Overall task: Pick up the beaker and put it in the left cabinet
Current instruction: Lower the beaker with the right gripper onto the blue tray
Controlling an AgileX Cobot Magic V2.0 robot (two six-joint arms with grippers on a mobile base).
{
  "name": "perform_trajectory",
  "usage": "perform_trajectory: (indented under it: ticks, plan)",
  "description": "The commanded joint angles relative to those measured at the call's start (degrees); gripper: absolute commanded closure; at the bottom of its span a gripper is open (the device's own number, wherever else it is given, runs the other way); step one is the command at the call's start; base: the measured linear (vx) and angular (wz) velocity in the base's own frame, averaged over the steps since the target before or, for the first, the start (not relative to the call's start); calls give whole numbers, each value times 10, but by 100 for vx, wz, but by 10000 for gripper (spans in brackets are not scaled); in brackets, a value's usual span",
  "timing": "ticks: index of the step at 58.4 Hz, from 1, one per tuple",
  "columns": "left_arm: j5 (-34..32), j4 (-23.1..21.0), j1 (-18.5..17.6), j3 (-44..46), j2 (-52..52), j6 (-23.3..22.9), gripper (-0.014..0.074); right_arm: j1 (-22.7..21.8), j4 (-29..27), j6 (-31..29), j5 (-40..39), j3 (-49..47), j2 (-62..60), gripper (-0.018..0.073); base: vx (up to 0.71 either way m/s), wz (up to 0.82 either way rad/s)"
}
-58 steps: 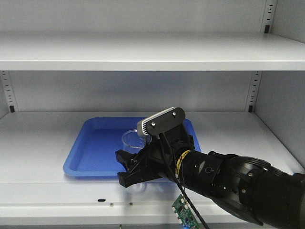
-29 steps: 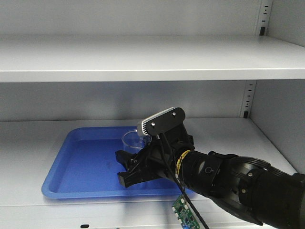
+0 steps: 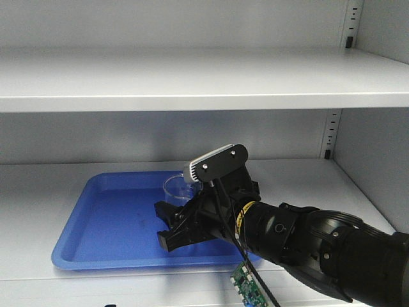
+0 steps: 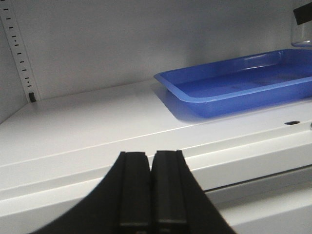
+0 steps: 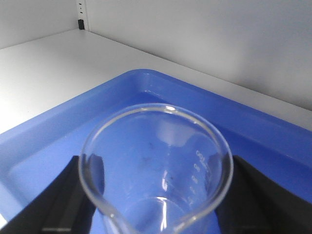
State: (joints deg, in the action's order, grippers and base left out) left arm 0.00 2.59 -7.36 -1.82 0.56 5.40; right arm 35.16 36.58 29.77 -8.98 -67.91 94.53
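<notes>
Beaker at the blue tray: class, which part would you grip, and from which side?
Probably the straight wall of the beaker, below the rim, on the two flanks beside the spout, approaching level from the spout side: it stands upright and those flanks are smooth.

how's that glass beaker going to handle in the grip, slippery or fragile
The beaker is clear, thin-walled glass, so it is probably rigid but brittle, and hard squeezing could crack it. Its smooth round wall between the jaws may slip or twist. It looks empty, so it is likely light.
</notes>
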Motion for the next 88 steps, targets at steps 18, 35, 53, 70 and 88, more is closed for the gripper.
perform_trajectory:
  ticks: [18, 35, 53, 70, 88]
  plan:
    - [-43, -2, 0, -9, 11, -2, 595, -4, -35, 0, -45, -92, 50, 561, 0, 0]
    - [-43, -2, 0, -9, 11, -2, 595, -4, -34, 0, -10, -189, 152, 556, 0, 0]
    - [-43, -2, 0, -9, 11, -2, 595, -4, -34, 0, 6, -190, 171, 473, 0, 0]
    - [-43, -2, 0, -9, 11, -2, 595, -4, -34, 0, -13, -191, 168, 144, 0, 0]
    - [-43, -2, 0, -9, 11, -2, 595, -4, -35, 0, -13, -191, 152, -169, 0, 0]
